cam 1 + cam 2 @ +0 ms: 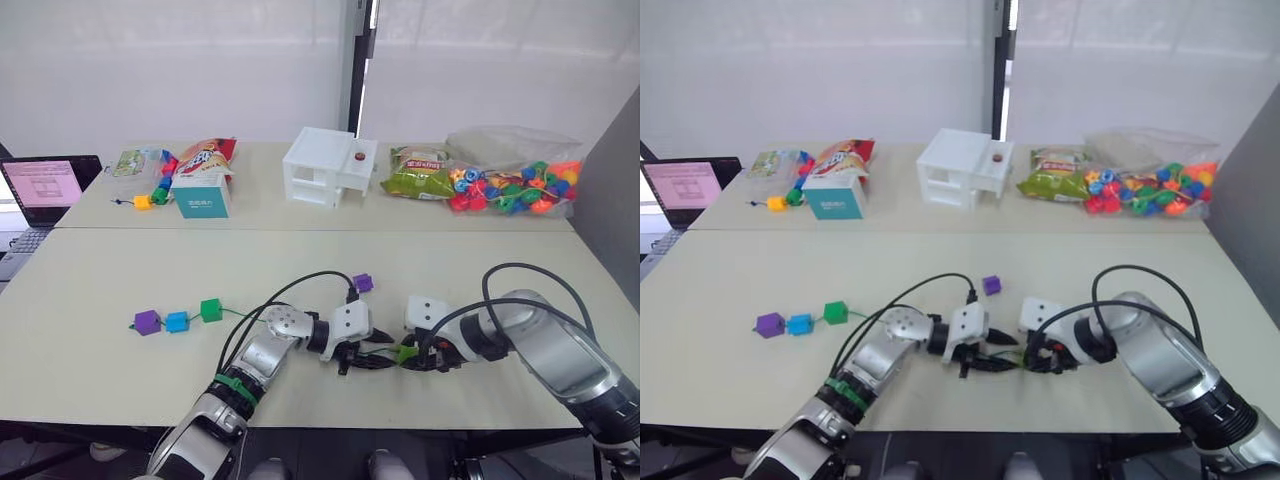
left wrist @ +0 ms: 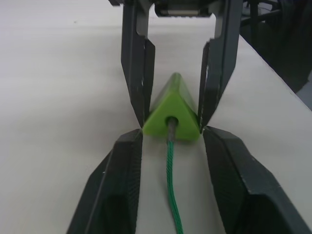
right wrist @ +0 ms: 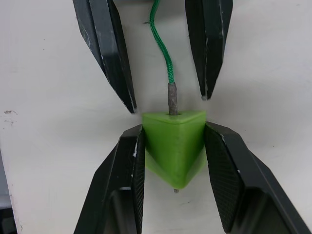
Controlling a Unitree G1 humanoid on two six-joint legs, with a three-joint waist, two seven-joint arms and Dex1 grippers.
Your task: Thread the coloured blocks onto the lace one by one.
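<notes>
Your right gripper (image 3: 170,141) jaws clench the light green block (image 3: 174,146) low over the desk (image 1: 120,380), the lace (image 2: 171,195) tip entering its hole lengthwise from your left gripper (image 2: 170,141), whose jaws stand released around it.

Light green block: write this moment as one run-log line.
light green block | in right gripper | lace tip in hole | left gripper open | three blocks threaded

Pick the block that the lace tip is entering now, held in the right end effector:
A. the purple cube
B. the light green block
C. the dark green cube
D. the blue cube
B: the right end effector clamps the light green block, and the lace tip sits in its hole.
</notes>
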